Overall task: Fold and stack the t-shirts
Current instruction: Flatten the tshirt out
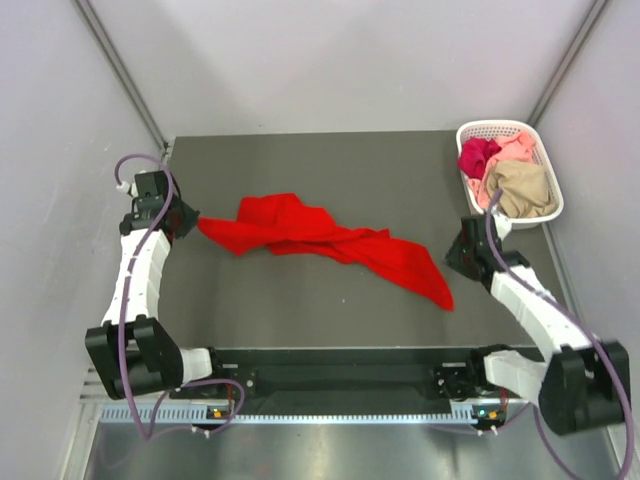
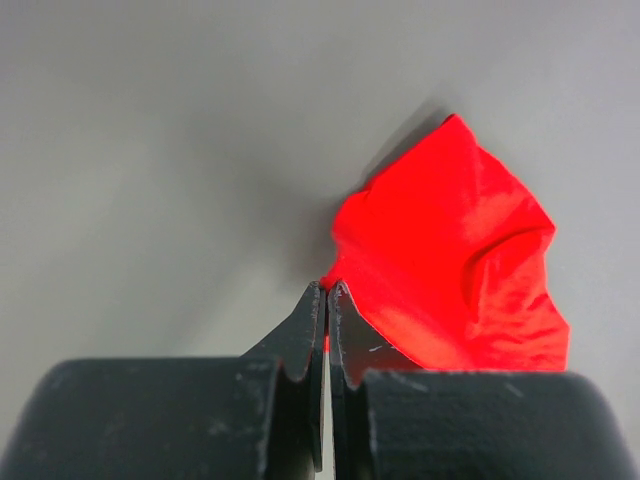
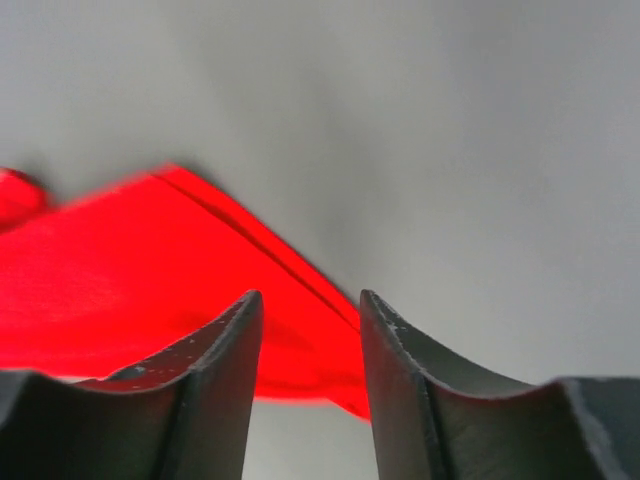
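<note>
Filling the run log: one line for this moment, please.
left pincer: shut on red t-shirt | right pincer: open, nothing held

A white plastic lattice basket (image 1: 497, 123) with rounded corners sits at the far right corner of the flat dark grey tabletop (image 1: 300, 160) (turned slightly askew to its edges). Pale lilac-grey walls (image 1: 350, 60) enclose the table, with thin metal strips (image 1: 125, 77) at the corners.
</note>
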Robot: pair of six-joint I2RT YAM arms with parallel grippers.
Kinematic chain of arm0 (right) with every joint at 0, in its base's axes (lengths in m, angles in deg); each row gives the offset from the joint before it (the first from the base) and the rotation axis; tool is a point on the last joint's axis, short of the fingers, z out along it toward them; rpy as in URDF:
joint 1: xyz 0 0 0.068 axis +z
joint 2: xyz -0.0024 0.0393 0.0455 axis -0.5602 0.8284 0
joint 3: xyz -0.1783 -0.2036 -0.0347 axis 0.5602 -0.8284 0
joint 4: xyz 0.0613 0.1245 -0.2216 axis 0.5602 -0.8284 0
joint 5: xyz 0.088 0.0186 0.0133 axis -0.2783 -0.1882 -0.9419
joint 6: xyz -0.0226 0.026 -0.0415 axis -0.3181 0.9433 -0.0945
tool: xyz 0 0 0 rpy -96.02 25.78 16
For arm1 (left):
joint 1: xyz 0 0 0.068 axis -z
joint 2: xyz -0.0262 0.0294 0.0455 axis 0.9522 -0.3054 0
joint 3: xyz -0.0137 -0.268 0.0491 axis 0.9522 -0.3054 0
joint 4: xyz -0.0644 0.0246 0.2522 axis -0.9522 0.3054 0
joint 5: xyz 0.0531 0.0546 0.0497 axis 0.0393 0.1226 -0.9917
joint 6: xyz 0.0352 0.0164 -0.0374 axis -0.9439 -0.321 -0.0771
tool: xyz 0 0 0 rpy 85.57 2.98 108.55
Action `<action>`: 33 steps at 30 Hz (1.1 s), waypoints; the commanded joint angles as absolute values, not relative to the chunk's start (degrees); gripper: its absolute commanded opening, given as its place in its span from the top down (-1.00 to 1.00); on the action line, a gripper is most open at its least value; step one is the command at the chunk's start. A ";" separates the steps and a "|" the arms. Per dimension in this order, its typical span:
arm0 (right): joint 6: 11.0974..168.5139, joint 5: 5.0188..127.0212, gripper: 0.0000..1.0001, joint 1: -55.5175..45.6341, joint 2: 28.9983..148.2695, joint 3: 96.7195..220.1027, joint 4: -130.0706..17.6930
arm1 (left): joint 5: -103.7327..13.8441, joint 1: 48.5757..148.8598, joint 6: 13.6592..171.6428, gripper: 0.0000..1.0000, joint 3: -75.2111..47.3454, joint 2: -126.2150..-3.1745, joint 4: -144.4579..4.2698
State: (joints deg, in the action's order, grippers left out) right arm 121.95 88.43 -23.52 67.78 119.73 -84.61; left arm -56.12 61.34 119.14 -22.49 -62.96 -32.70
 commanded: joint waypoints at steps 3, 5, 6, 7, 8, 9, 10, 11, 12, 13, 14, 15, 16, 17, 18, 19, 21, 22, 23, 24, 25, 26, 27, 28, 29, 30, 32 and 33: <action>109.11 75.35 0.01 -22.38 81.88 128.63 -69.93 | -54.61 60.88 120.09 1.00 -20.89 -63.38 -36.88; 106.38 70.79 0.00 -22.03 89.09 132.59 -71.06 | -54.09 60.88 120.01 1.00 -20.98 -63.64 -37.23; 105.94 70.67 0.00 -21.68 91.03 133.57 -72.72 | -53.91 60.88 120.01 1.00 -20.98 -63.64 -37.32; 105.67 70.93 0.00 -20.89 93.75 134.19 -73.17 | -53.82 60.88 120.01 1.00 -20.98 -63.73 -37.49; 105.41 71.37 0.00 -20.45 94.64 134.37 -73.26 | -53.47 60.88 119.92 1.00 -20.98 -64.08 -37.75; 105.06 71.38 -0.01 -20.18 95.26 134.11 -72.74 | -53.47 60.79 119.92 1.00 -21.06 -64.17 -38.02; 104.88 71.46 -0.02 -19.75 96.05 133.76 -71.78 | -53.47 60.88 119.83 1.00 -20.89 -64.43 -38.28; 104.44 71.72 -0.02 -19.66 96.41 133.41 -71.24 | -51.90 60.88 119.83 1.00 -20.71 -64.78 -38.37; 104.09 71.73 -0.02 -19.74 97.37 133.49 -70.89 | -51.54 60.79 119.92 1.00 -20.71 -65.05 -38.63; 103.74 71.73 -0.02 -19.66 98.07 133.84 -70.36 | -51.10 60.88 120.09 1.00 -20.80 -65.22 -39.16; 102.95 71.81 0.03 -19.65 98.95 135.15 -70.45 | -50.05 60.88 120.53 1.00 -21.06 -65.57 -40.38; 102.59 71.82 0.10 -19.65 100.61 136.03 -70.53 | -49.08 60.88 120.80 1.00 -21.24 -65.75 -41.26; 102.42 71.90 0.20 -19.65 101.59 137.08 -70.97 | -48.38 60.88 121.06 1.00 -21.41 -66.01 -42.05; 102.33 72.60 0.33 -19.65 102.29 139.44 -72.02 | -48.11 60.88 121.67 1.00 -21.41 -66.45 -42.76; 102.15 72.87 0.60 -19.65 103.52 140.60 -72.46 | -47.41 60.88 122.02 1.00 -21.24 -66.72 -43.29; 101.63 73.13 0.76 -19.65 103.79 141.83 -72.73 | -47.06 60.97 122.38 1.00 -21.06 -67.07 -43.73; 100.92 75.31 1.00 -19.65 104.14 146.65 -74.92 | -45.74 60.97 122.82 1.00 -19.05 -68.91 -44.43; 100.14 76.29 1.00 -19.65 103.97 148.76 -76.23 | -45.04 60.88 123.25 1.00 -17.74 -69.79 -44.00; 99.78 78.30 1.00 -19.65 103.62 152.87 -77.81 | -44.51 60.97 123.61 1.00 -14.59 -71.28 -43.39; 99.69 79.54 1.00 -19.48 101.88 154.65 -80.70 | -44.07 60.97 123.78 1.00 -12.91 -71.81 -41.81; 99.69 80.94 1.00 -19.22 100.47 156.24 -82.30 | -44.06 60.79 123.87 1.00 -11.32 -72.17 -41.10; 99.78 85.48 1.00 -18.87 98.80 158.43 -83.62 | -44.33 60.88 124.05 1.00 -8.70 -72.00 -40.57; 100.65 89.18 1.00 -17.73 95.65 159.49 -88.59 | -44.76 60.97 124.05 1.00 -7.63 -71.65 -39.79; 101.79 92.70 1.00 -17.11 94.23 160.38 -91.16 | -46.16 60.88 124.05 1.00 -6.92 -71.03 -38.82; 103.63 96.74 1.00 -16.41 92.56 160.30 -93.10 | -47.13 60.88 123.44 1.00 -6.22 -69.72 -38.11; 104.43 97.30 1.00 -15.18 88.98 159.08 -94.60 | -48.01 60.97 123.09 1.00 -6.12 -68.93 -37.41; 107.68 95.82 1.00 -14.04 85.01 151.82 -96.20 | -49.42 60.97 121.94 1.00 -7.52 -67.08 -35.21; 108.99 94.94 1.00 -12.72 81.59 148.81 -96.46 | -49.51 60.97 121.59 1.00 -8.66 -66.46 -34.95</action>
State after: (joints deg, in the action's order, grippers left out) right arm 104.47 90.15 -15.24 89.00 155.03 -88.46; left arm -47.12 61.32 122.92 -8.46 -70.24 -37.79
